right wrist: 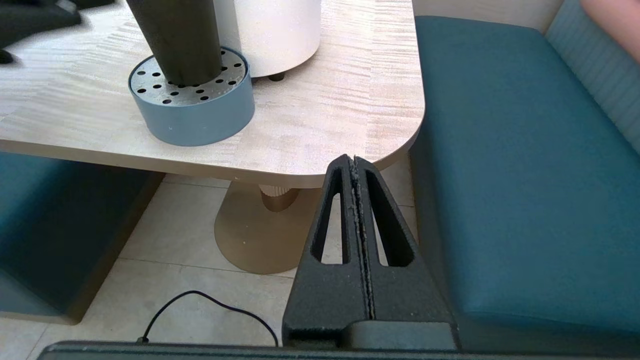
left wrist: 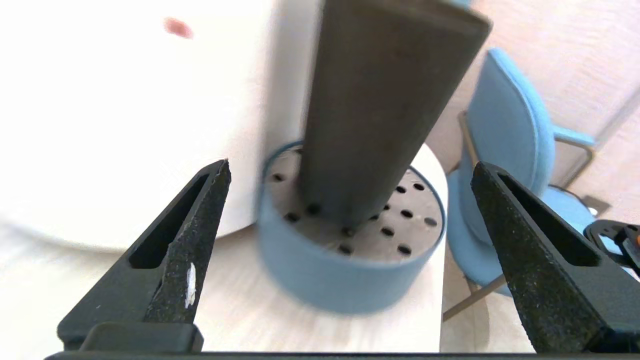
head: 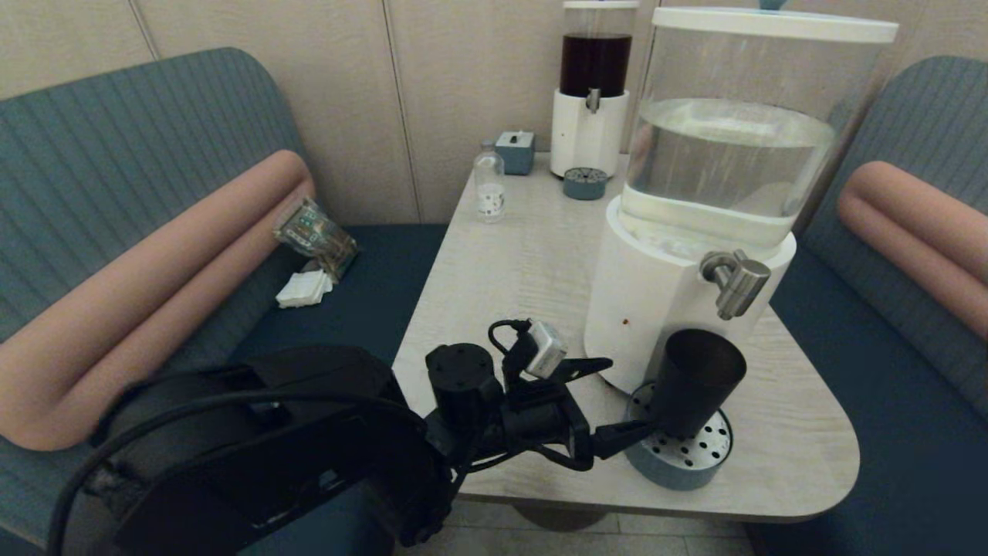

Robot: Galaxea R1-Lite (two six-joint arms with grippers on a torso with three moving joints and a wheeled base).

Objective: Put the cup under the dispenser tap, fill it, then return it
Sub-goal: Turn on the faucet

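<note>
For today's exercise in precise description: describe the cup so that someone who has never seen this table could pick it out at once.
Find the big dispenser with the clear water tank at the near right of the table. In front of its white base sits a round blue drip tray, below the steel tap. The cup stands on that tray: a plain black tapered tumbler, unlike the small clear bottle farther back.

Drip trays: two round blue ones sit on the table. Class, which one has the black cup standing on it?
The near drip tray, below the dispenser tap of the clear-water dispenser, bears the cup. The far drip tray, before the dark-liquid dispenser, bears nothing.
</note>
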